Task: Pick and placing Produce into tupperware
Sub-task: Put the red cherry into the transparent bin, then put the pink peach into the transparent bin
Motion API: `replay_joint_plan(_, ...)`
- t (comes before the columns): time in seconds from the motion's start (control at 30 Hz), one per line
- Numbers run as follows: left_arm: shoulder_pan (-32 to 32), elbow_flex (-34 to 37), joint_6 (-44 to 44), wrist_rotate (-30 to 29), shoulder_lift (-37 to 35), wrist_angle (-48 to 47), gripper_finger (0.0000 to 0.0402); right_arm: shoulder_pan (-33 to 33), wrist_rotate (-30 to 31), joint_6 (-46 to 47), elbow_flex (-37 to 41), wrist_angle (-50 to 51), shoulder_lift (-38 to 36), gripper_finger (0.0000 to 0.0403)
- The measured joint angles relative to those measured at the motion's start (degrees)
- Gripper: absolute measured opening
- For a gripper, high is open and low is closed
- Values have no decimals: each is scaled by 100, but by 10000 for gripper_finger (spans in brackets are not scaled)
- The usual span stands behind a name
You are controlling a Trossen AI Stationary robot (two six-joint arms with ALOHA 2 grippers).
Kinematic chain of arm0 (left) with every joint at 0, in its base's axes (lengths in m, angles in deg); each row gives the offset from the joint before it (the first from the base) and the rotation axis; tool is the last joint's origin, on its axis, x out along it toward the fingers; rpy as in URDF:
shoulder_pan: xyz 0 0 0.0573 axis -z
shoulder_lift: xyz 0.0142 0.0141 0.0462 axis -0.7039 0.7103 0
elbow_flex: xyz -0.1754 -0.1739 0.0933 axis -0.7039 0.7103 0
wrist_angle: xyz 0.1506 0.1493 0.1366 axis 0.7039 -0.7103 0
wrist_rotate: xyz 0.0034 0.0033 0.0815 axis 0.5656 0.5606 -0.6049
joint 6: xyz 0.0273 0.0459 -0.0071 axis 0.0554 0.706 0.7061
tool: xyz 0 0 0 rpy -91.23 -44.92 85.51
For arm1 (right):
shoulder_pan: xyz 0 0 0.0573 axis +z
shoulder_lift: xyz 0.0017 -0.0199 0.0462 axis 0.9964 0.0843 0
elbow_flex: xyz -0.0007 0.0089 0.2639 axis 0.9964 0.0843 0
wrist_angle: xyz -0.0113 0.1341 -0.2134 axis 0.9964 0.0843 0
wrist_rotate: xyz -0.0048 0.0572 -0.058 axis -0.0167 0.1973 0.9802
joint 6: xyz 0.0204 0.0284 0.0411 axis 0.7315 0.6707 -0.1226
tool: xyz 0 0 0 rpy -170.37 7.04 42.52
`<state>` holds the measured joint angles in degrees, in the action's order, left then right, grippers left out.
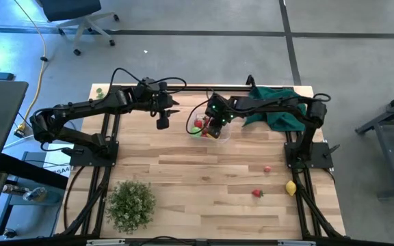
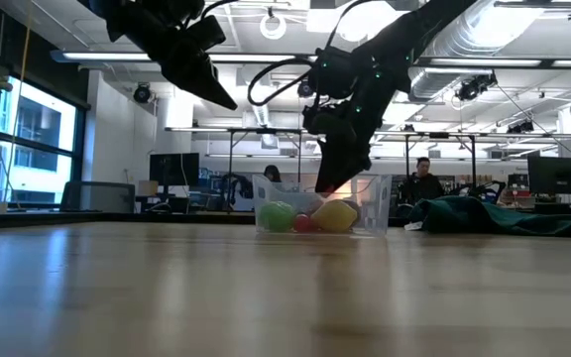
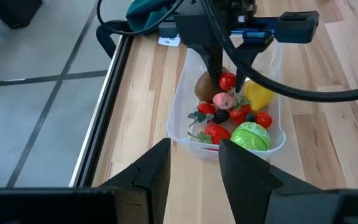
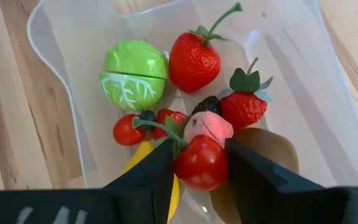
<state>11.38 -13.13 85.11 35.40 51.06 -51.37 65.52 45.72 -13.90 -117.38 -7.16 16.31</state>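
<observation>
Red tomato [image 4: 201, 163] sits pinched between the right hand's [image 4: 199, 171] fingers, low inside the tupperware [image 4: 55, 37] for release; left hand [image 3: 194, 163] waits part-open, empty.

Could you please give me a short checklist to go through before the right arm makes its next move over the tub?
1. Right gripper holds a red tomato between its fingers: ok.
2. Gripper is over the tupperware, inside its walls in the left wrist view: ok.
3. Room below for the drop: cannot tell; green ball, strawberries and kiwi crowd the tub.
4. Left gripper is apart from the tub, open and empty: ok.
5. Produce left on the table, a lemon and two small red fruits: not ok, task unfinished.
</observation>
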Motion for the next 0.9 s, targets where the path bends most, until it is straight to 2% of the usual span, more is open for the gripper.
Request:
replay_joint_plan(0.43,1,0,0,1,-1,-2,124,0,-55,-221,0,-27,0,176)
replay_joint_plan(0.6,0,0,0,0,0,-2,124,-6,-317,-199,0,-78,-49,179)
replay_joint_plan(0.77,0,0,0,0,0,-2,124,-17,-610,-117,2,-79,-579,164)
replay_joint_plan(0.9,1,0,0,0,0,-2,124,-17,-581,-211,2,-35,-1424,144)
